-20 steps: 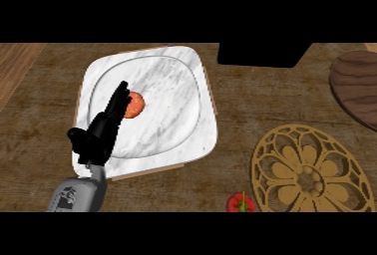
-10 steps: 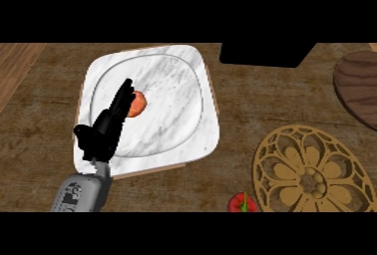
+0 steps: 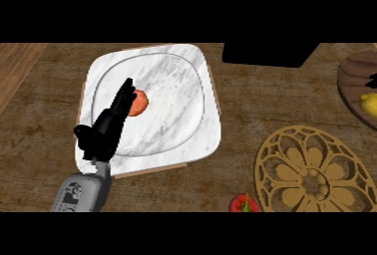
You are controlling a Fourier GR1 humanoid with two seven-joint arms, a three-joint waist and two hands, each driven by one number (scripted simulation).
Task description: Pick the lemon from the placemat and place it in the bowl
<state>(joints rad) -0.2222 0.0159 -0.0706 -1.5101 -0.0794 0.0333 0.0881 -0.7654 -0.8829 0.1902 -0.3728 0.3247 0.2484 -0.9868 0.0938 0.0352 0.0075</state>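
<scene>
Reaching left hand [image 3: 103,134] lies over marble tray [image 3: 184,99], fingers straight, holding nothing, tips touching orange-red fruit [image 3: 137,102]; lemon [image 3: 369,103] sits far right in dark bowl [image 3: 355,74]; likely light, stiff, slick-skinned; grasp around middle.

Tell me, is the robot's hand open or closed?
Open. The left hand has straight fingers lying over the marble tray, tips beside the orange fruit, not curled round it.
</scene>
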